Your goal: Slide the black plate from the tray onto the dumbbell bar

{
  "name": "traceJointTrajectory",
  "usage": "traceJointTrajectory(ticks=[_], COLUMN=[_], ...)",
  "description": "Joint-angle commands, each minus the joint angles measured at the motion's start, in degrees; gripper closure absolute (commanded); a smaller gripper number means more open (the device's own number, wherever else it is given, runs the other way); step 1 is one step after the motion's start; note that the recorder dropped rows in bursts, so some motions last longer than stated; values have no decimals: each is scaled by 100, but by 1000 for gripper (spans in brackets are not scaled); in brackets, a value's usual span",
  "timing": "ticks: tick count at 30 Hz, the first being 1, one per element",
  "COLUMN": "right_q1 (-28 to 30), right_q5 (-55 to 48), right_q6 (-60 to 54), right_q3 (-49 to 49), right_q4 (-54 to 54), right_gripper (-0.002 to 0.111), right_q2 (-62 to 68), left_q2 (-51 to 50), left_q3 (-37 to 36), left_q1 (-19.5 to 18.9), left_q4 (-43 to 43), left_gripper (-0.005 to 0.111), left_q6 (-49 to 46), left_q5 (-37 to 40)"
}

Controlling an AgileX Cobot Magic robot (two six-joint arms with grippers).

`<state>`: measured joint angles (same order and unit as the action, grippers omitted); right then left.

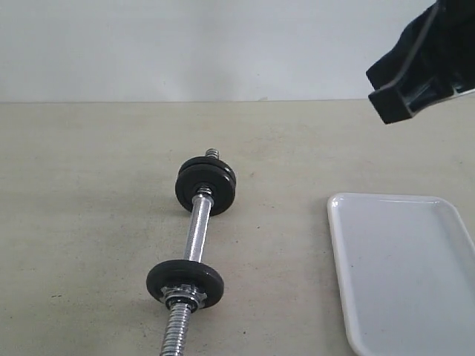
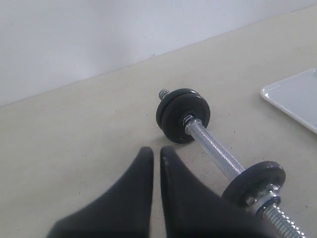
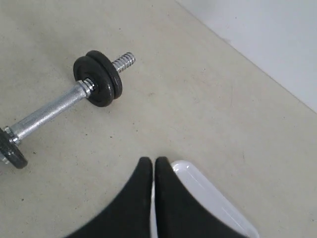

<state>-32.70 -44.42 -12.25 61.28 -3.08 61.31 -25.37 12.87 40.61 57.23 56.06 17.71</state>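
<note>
The dumbbell bar (image 1: 197,233) lies on the beige table, a chrome rod with threaded ends. Two black plates (image 1: 206,187) sit pressed together on its far end, and one black plate (image 1: 185,282) sits on its near end behind a silver nut. The white tray (image 1: 404,274) lies to the right of the bar, and its visible part holds nothing. My left gripper (image 2: 156,151) is shut and empty, hovering short of the bar (image 2: 215,151). My right gripper (image 3: 150,161) is shut and empty above the tray's corner (image 3: 208,196).
A black part of the right arm (image 1: 419,67) hangs high at the top right, above the tray's far end. A pale wall stands behind the table's far edge. The tray's edge (image 2: 297,96) shows in the left wrist view beyond the bar.
</note>
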Motion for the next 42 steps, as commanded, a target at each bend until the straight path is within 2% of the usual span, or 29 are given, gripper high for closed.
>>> traceJointTrajectory(ticks=[1, 12, 15, 23, 29, 35, 42], right_q1=[19, 19, 19, 19, 19, 19, 19], right_q5=[541, 1756, 1878, 2610, 3233, 4588, 5328], right_q6=[162, 507, 647, 1067, 1511, 1516, 1359], right_q3=[-544, -2133, -2545, -3566, -4236, -5216, -5680], right_q4=[-37, -37, -37, -23, 162, 257, 245], right_gripper=[109, 109, 109, 109, 109, 109, 109], right_q2=[-508, -2032, -2442, -3290, -3386, -3386, -3386], left_q2=[41, 41, 41, 41, 41, 41, 41], left_q3=[-90, -393, -502, -552, -708, -1097, -1151], left_q1=[-11, -11, -11, -11, -11, -11, -11], left_q4=[707, 665, 665, 665, 665, 665, 839], left_gripper=[103, 103, 103, 103, 103, 103, 103], left_q6=[660, 916, 1196, 1206, 1206, 1288, 1288], left_q5=[-25, -15, -72, -326, -332, -344, -487])
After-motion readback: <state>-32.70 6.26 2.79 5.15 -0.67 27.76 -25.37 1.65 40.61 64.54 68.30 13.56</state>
